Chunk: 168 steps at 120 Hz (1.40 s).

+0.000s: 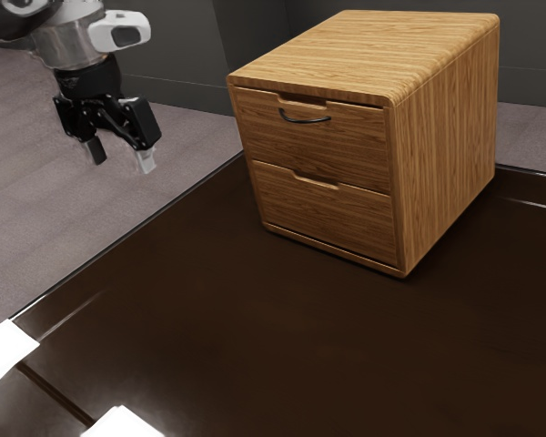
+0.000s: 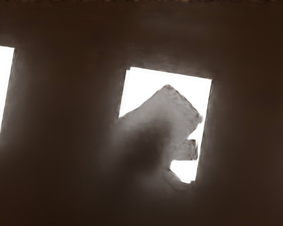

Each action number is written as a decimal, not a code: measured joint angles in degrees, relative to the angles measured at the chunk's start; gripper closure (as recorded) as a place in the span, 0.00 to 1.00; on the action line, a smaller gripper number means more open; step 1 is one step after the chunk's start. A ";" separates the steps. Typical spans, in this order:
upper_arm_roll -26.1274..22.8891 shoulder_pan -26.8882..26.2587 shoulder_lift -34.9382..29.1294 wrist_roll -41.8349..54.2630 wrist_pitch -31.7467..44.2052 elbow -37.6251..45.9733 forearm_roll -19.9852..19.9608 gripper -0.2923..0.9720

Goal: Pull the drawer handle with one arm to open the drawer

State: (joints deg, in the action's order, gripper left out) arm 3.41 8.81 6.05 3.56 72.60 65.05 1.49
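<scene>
One arm (image 1: pixel 68 36) cropped above spread pincer (image 1: pixel 123 161).

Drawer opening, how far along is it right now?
Nothing looks done: the top drawer and lower drawer both sit flush in the cabinet. In hand: the pincer hangs open in the air toward the exterior view's left, apart from the cabinet, holding nothing. Left: reach the dark handle on the top drawer, grip it and pull.
</scene>
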 joint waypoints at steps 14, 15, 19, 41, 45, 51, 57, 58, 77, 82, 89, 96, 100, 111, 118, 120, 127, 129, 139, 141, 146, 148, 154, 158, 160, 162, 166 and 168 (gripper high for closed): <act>-0.12 -1.97 1.10 0.37 4.59 -0.23 -0.12 0.23; -0.12 -1.98 1.10 0.40 4.82 -0.21 -0.12 0.23; -0.14 -1.94 1.06 0.50 5.59 -0.12 -0.13 0.23; -2.18 -2.76 -0.22 2.61 6.03 0.10 2.05 0.23; -3.16 -3.00 -0.41 5.00 6.36 0.18 2.57 0.23; -6.38 -2.36 -0.74 10.11 7.90 0.59 2.96 0.23; -8.43 -3.41 -1.23 15.03 9.82 1.52 2.82 0.23; -8.60 -3.67 -1.28 15.77 10.10 1.69 2.81 0.23; -7.42 -4.11 -2.43 29.35 15.39 6.98 2.36 0.23; -7.29 -2.95 -3.82 33.19 18.74 11.09 2.25 0.23; -7.35 -1.30 -5.67 38.17 23.86 15.67 2.13 0.23; -7.44 0.24 -5.77 42.64 28.02 17.12 1.72 0.23; -7.45 1.03 -5.64 44.97 29.90 17.38 1.56 0.23; -7.46 3.16 -5.88 50.74 33.60 17.62 1.32 0.23; -7.62 4.64 -6.00 53.98 35.14 17.74 1.22 0.23; -7.74 5.13 -6.12 54.84 35.37 17.80 1.19 0.23; -7.97 6.77 -8.45 57.68 35.56 18.72 1.11 0.23; -8.01 7.03 -9.62 58.45 35.62 19.73 1.10 0.23; -8.43 1.18 -12.80 62.34 38.86 25.97 1.09 0.23; -8.49 -0.78 -12.95 63.20 39.62 26.67 0.88 0.24; -8.53 -4.22 -13.21 65.28 41.25 27.68 0.01 0.27; -8.46 -4.98 -13.28 66.07 41.81 27.84 -0.30 0.28; -7.81 -5.73 -13.32 68.28 43.12 27.95 -1.34 0.32; -6.93 -5.49 -13.05 69.62 43.35 27.32 -1.86 0.34; -6.56 -5.19 -12.86 70.27 43.41 26.91 -2.06 0.34; -6.28 -4.84 -12.65 70.90 43.44 26.52 -2.25 0.35; -5.93 -4.26 -12.02 72.08 43.30 25.49 -2.55 0.36; -5.82 -4.07 -11.75 72.64 43.20 25.02 -2.67 0.36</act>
State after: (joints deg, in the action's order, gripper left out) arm -2.41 4.74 -5.70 76.20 115.80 90.08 -1.18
